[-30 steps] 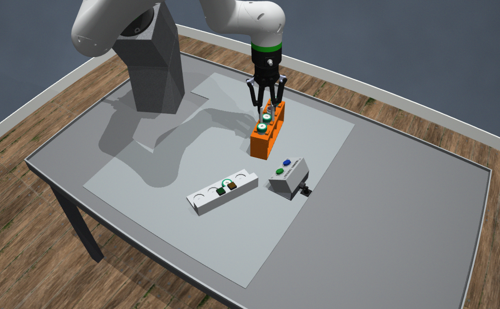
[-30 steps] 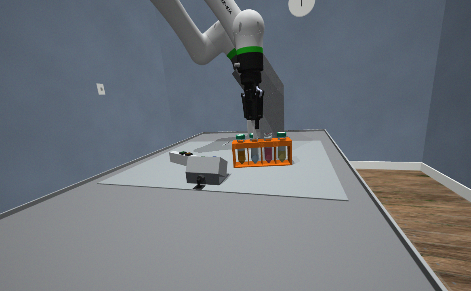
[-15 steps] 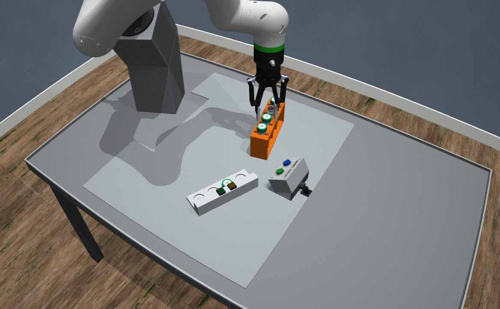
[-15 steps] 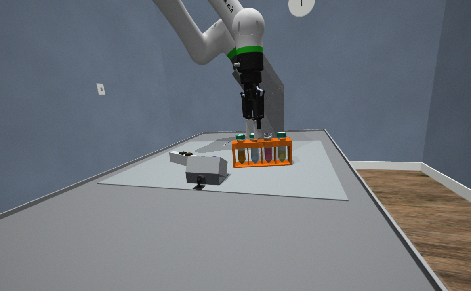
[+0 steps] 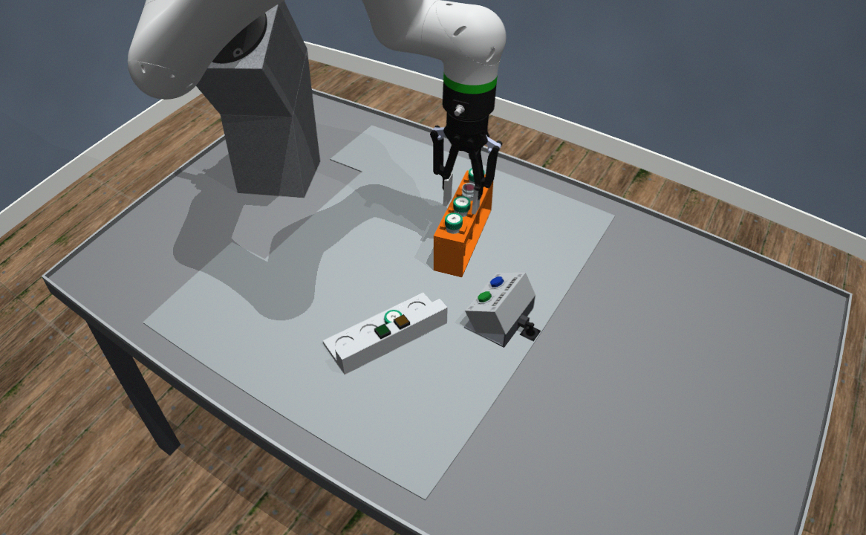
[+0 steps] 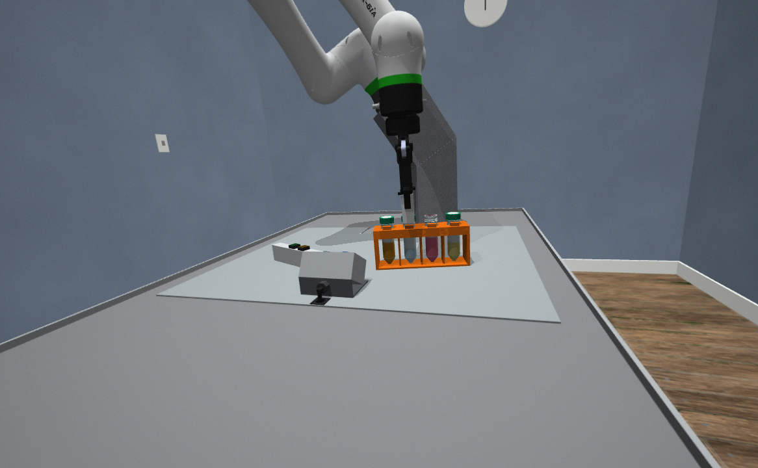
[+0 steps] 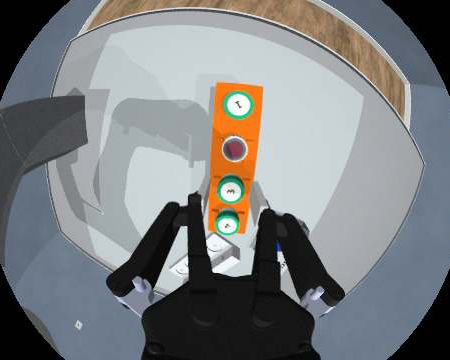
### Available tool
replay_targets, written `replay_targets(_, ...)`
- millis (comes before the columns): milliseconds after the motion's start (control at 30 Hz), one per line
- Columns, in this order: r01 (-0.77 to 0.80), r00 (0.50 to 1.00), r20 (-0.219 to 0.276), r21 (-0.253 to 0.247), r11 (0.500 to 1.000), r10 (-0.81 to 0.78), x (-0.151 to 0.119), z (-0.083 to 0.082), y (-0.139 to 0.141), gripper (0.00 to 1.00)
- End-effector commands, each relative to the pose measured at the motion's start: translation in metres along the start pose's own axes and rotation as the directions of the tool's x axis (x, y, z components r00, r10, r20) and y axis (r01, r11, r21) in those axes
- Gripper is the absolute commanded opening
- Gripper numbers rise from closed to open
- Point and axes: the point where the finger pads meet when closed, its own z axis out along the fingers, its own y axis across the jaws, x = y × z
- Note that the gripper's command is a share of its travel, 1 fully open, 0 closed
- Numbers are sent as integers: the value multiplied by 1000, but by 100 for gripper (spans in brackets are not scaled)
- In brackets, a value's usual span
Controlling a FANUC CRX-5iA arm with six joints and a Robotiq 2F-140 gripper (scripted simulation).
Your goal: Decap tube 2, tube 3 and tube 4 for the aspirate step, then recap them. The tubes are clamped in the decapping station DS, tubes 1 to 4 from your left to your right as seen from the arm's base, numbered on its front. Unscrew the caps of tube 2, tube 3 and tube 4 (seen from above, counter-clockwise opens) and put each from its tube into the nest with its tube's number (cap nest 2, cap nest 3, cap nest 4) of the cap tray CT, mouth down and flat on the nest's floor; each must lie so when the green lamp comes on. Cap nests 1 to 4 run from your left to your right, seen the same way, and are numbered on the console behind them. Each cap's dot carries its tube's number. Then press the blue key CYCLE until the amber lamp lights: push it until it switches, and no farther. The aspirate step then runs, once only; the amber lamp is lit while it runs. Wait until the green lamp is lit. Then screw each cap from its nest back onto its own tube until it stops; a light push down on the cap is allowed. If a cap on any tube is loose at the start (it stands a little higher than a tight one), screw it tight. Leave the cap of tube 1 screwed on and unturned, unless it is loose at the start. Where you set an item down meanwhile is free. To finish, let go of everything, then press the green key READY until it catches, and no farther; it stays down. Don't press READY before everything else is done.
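The orange decapping station holds four tubes. Tube 2 stands open; its cap lies in a nest of the white cap tray. Tube 1's cap, tube 3's cap and tube 4's cap sit on their tubes. My gripper points straight down with a finger on either side of tube 3's cap. The fingers stand slightly apart from the cap, not clamping it.
The grey key box with the blue key and the green key stands beside the tray. The tray's green lamp and amber lamp are dark. The arm's dark pedestal stands at the back left.
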Motion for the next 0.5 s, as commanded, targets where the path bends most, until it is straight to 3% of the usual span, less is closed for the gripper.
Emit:
replay_targets(0,-266,964,4,-35,963,266,0,0,0,35)
replay_targets(67,-345,938,1,-35,938,346,0,0,0,35)
replay_targets(167,-345,938,1,-35,938,346,0,0,0,35)
replay_targets(233,-465,885,-4,-35,885,465,0,0,0,35)
replay_targets(467,-465,885,-4,-35,885,465,0,0,0,35)
